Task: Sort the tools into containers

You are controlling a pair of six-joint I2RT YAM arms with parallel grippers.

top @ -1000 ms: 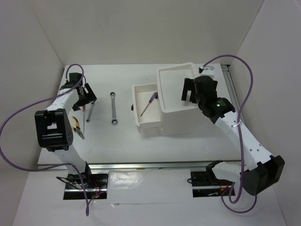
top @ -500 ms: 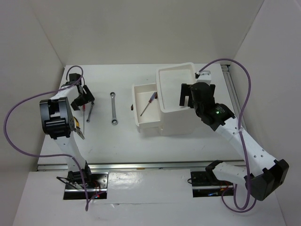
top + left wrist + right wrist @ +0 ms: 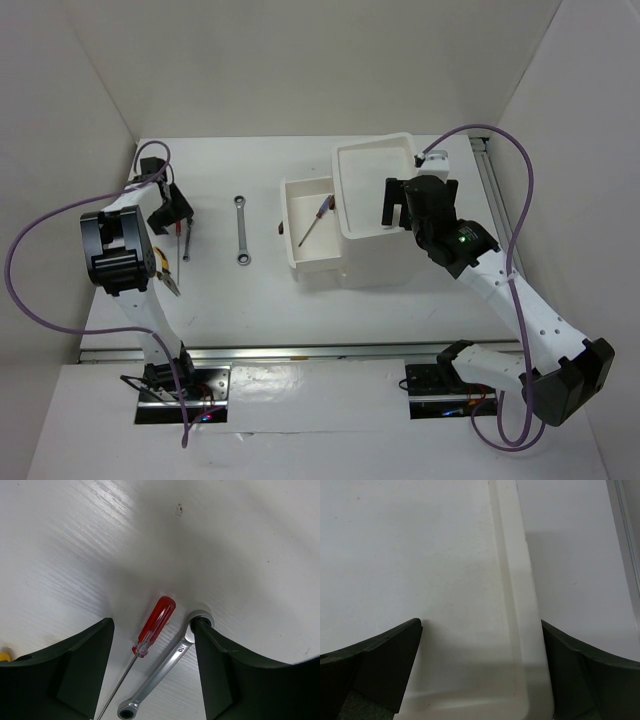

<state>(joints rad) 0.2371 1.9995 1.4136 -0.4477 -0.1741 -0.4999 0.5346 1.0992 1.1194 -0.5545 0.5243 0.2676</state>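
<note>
Left gripper (image 3: 153, 627): jaws wide, holding nothing. Red screwdriver (image 3: 156, 620) and silver wrench (image 3: 161, 671) lie between them, lower centre of frame.

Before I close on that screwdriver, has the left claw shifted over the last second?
Yes. The left claw has slid left, farther from the lone silver wrench, which has stayed put.

The box unit (image 3: 380, 262) sits right of centre on the table (image 3: 250, 300), its drawer (image 3: 291, 215) jutting left, a screwdriver (image 3: 313, 225) inside. A wrench (image 3: 241, 230) lies left of the drawer. At far left a second screwdriver (image 3: 155, 619) and second wrench (image 3: 165, 672) lie side by side, with pliers (image 3: 165, 272) below.
</note>
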